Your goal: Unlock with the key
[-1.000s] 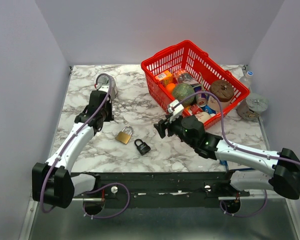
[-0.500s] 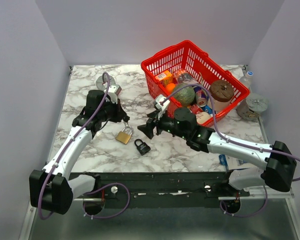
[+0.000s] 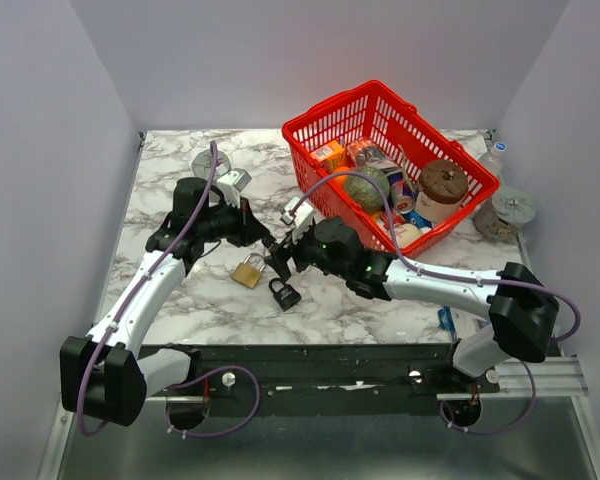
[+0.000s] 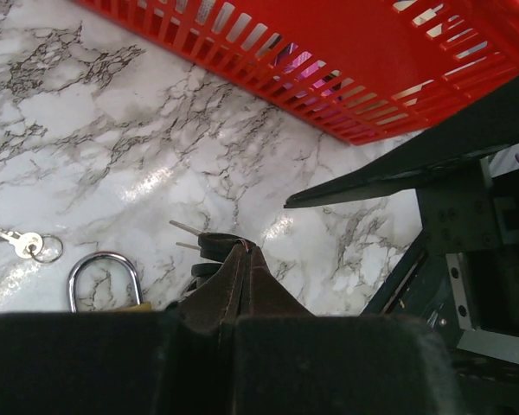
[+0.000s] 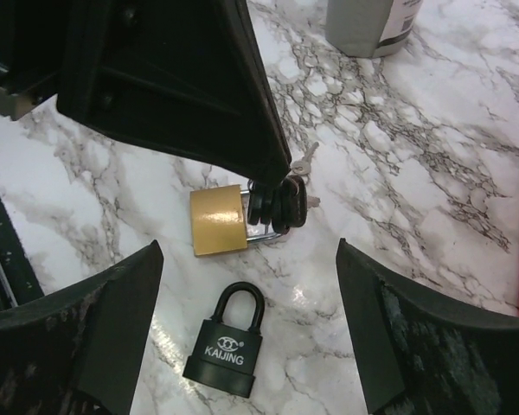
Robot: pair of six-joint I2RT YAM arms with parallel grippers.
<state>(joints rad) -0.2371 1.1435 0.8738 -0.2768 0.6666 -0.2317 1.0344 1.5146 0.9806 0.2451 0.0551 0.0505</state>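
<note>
Top view: the left gripper (image 3: 263,238) hangs well above the marble table (image 3: 210,310) with its jaws pressed together. What they pinch is too small to tell here. The brass padlock (image 3: 247,272) lies below the tips. The right gripper (image 3: 280,262) sits close beside them, jaws spread. The black padlock (image 3: 285,293) lies under it. The red basket (image 3: 375,86) stands well behind both.

Left wrist: jaws fully closed, tips meeting on the key (image 4: 221,246). Its black head is clamped between them and thin silver blades poke out past the tips. More than one black head seems to be stacked there, but the count is unclear. The brass padlock's shackle shows just left of the tips. A loose silver key (image 4: 22,244) on a small ring lies further left, flat on the marble. One of the right gripper's fingers (image 4: 389,169) crosses to the right of the jaws, apart from them.

Right wrist: jaws wide apart, gripping nothing. The black padlock lies flat on the table between the two fingers, touching neither. Beyond the tips lies the brass padlock, and just right of its body the left jaws hold the key's black head over the shackle. A grey cylinder (image 5: 368,22) stands far beyond.
</note>
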